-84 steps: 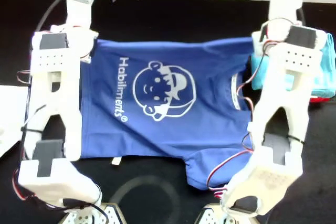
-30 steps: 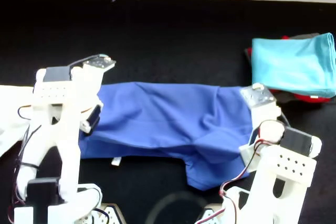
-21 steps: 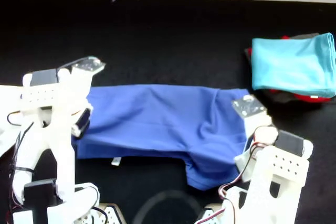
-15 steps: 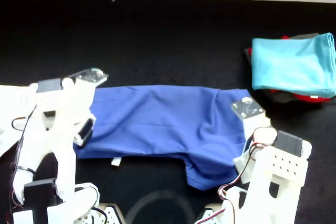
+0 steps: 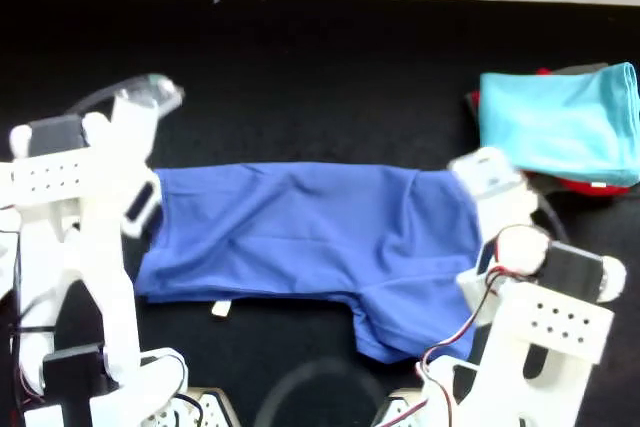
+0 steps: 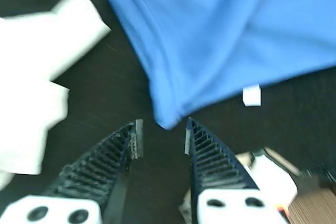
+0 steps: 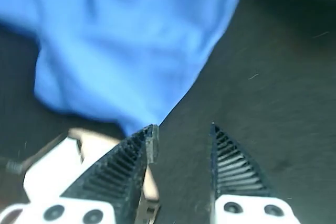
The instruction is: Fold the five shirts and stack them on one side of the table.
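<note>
A blue shirt point(image 5: 310, 232) lies folded in half lengthwise on the black table point(image 5: 320, 67), plain side up, with one sleeve point(image 5: 400, 332) sticking out toward the front. My left gripper point(image 6: 161, 129) hangs open just above the shirt's point(image 6: 231, 30) near left corner, holding nothing. My right gripper point(image 7: 182, 132) is also open and empty, at the edge of the shirt point(image 7: 121, 45) on its right side. In the high view the left arm point(image 5: 90, 187) stands at the shirt's left end and the right arm point(image 5: 530, 277) at its right end.
A folded light-blue shirt point(image 5: 555, 122) tops a stack with red and dark cloth point(image 5: 590, 187) at the back right. White cloth point(image 6: 42, 77) lies left of the blue shirt. A small white tag point(image 5: 220, 309) pokes out at its front edge. The back of the table is bare apart from the stack.
The shirt lay flat, print up; its far half has since been folded to the front. In the last half second both arms drew up and outward off it, and the shirt stays folded.
</note>
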You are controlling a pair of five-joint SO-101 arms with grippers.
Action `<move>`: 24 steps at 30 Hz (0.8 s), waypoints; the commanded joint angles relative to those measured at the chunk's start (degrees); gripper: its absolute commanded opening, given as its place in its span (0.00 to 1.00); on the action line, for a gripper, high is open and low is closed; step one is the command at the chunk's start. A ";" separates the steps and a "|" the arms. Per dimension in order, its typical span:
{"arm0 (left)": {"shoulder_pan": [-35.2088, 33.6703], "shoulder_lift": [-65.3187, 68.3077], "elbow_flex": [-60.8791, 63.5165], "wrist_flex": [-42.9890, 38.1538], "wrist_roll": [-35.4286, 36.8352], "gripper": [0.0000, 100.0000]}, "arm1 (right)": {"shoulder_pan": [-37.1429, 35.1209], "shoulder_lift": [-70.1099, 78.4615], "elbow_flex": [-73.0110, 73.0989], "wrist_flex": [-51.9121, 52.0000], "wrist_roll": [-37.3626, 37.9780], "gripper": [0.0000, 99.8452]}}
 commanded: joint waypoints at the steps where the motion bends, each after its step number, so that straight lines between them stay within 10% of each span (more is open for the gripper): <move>1: 3.91 -1.10 -4.79 -1.58 3.69 0.07 | -2.59 1.01 -2.86 -10.42 -7.74 0.10; 9: 17.80 19.03 -4.09 -15.74 14.95 0.01 | -12.70 21.76 4.70 -37.05 -17.58 0.01; 15: 14.90 33.63 -6.46 -26.64 15.65 0.01 | -13.93 38.73 4.26 -50.51 -19.08 0.01; 24: 5.14 53.76 -31.69 -20.48 15.47 0.01 | -7.43 61.05 -7.08 -61.76 -19.08 0.01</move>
